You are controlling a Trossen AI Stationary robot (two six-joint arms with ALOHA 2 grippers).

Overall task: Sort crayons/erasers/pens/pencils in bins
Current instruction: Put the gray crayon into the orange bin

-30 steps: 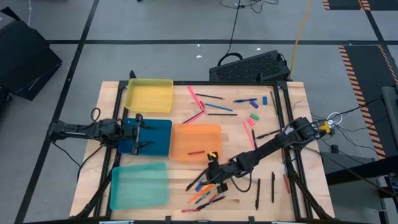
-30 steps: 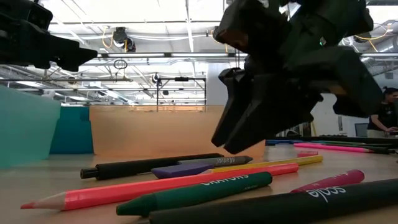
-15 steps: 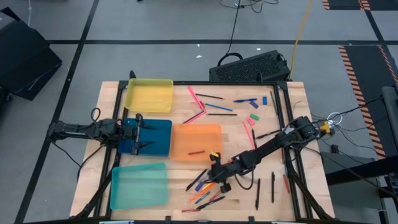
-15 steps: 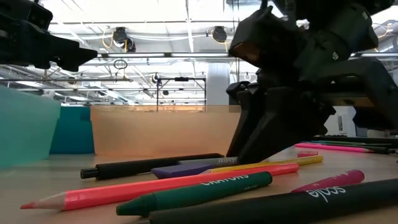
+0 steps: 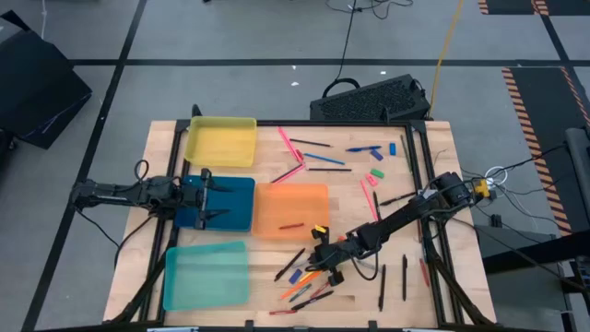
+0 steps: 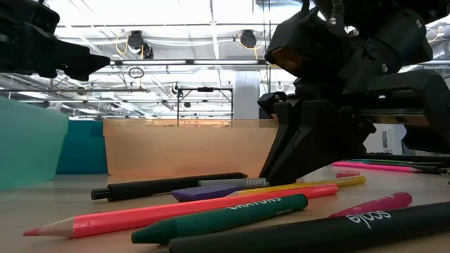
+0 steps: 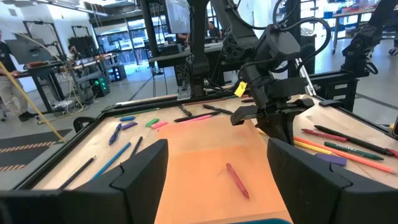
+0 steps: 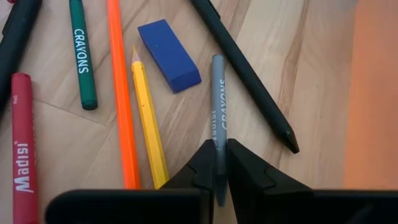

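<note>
Lowered since a second ago | my right gripper (image 8: pixel 216 163) fingers pinch grey wax crayon (image 8: pixel 217 99) around its middle | light, brittle.

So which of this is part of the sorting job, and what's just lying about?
Job:
- grey crayon, between the right gripper's fingers
- green crayon, yellow pencil, orange pencil, blue eraser, black pen
- yellow bin, blue bin, orange bin, teal bin
- left gripper, over the blue bin

Lying about:
- black case beyond the table
- floor cables

Crayon (image 8: pixel 217 99) between eraser (image 8: pixel 169 55) and pen (image 8: pixel 244 71); pencil (image 8: pixel 149 127) beside.
</note>
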